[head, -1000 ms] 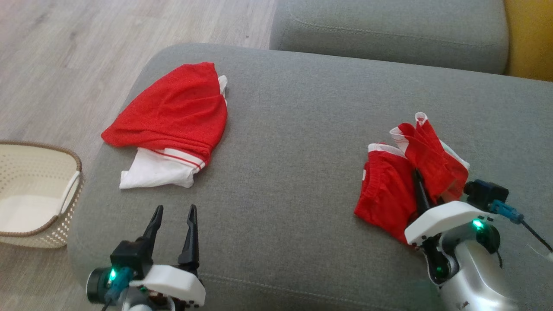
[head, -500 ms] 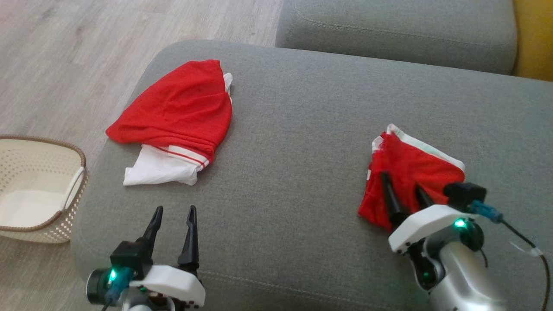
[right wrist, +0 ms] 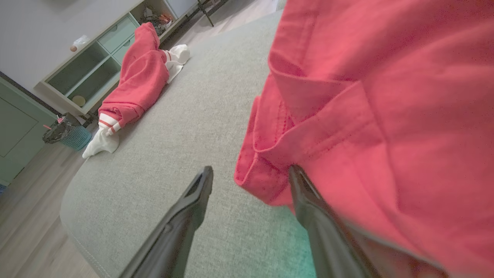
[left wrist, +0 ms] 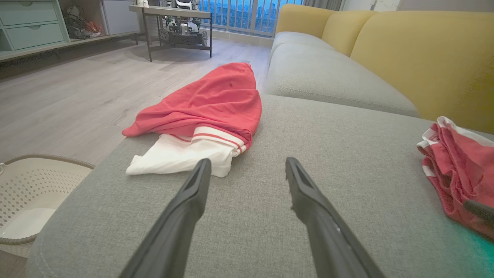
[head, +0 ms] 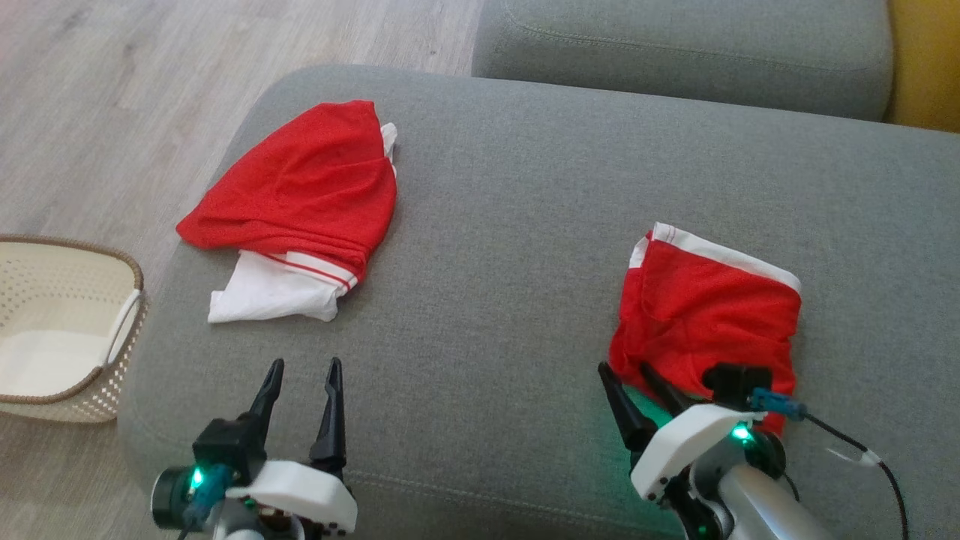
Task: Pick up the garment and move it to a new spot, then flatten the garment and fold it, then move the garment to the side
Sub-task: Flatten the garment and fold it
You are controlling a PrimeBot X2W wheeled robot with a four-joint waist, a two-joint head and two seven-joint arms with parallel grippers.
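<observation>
The folded red shorts (head: 712, 315) with a white hem lie flat on the right of the grey sofa cushion (head: 510, 225). My right gripper (head: 624, 369) stands open at their near left corner; in the right wrist view its right finger (right wrist: 308, 200) rests against the shorts' (right wrist: 386, 96) edge with nothing gripped. A second red and white garment (head: 300, 195) lies bunched at the cushion's far left. My left gripper (head: 306, 364) is open near the front edge, a short way from that garment (left wrist: 208, 104), with only bare cushion between its fingers.
A cream woven basket (head: 67, 251) sits on the wood floor left of the cushion. Another grey seat cushion (head: 675, 52) lies behind, with a yellow backrest (left wrist: 417, 50) to the right. Grey cushion stretches between the two garments.
My right gripper laid the lifted half of the shorts down, let go, opened and drew back toward the near edge. The shorts now lie folded flat. The left arm stayed still.
</observation>
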